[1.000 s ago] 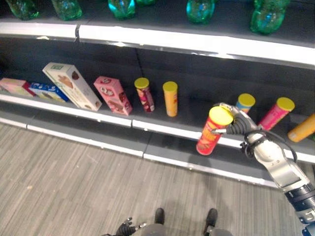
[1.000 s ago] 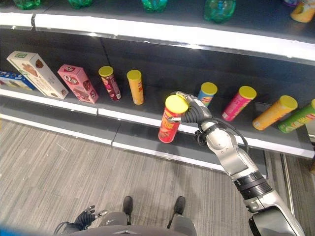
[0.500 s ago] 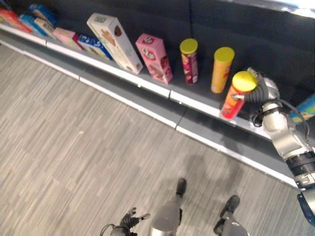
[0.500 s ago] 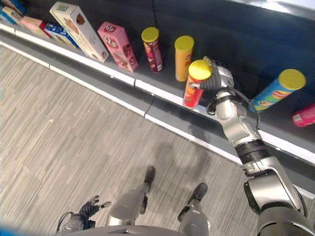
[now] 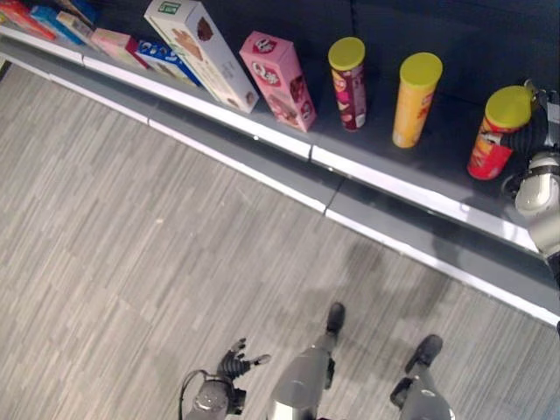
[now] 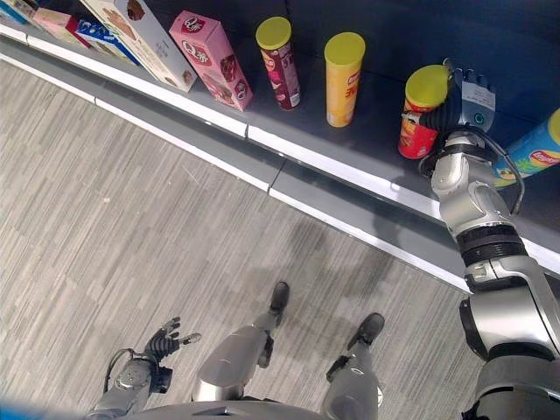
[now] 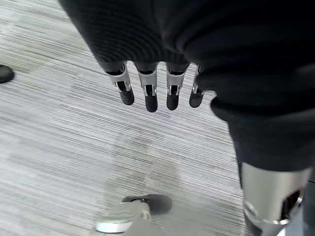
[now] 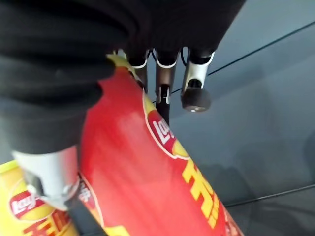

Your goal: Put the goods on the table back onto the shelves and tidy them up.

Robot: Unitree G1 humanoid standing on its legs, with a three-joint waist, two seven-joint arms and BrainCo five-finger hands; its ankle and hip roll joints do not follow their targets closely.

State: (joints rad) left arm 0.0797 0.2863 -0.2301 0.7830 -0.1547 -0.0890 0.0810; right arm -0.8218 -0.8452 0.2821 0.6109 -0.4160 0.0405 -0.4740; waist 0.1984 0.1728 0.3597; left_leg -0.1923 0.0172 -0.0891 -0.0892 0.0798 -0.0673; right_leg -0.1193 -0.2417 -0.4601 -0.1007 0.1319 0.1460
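right hand clenched round red can; can upright just above lower shelf, right of yellow can | left hand low over floor, fingers relaxed, holding nothing | shelf carries maroon can, pink box

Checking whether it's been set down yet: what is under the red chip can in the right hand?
The red chip can is held with its base just above the dark shelf, right of the yellow can. The right hand grips it; the gap under the base is hidden.
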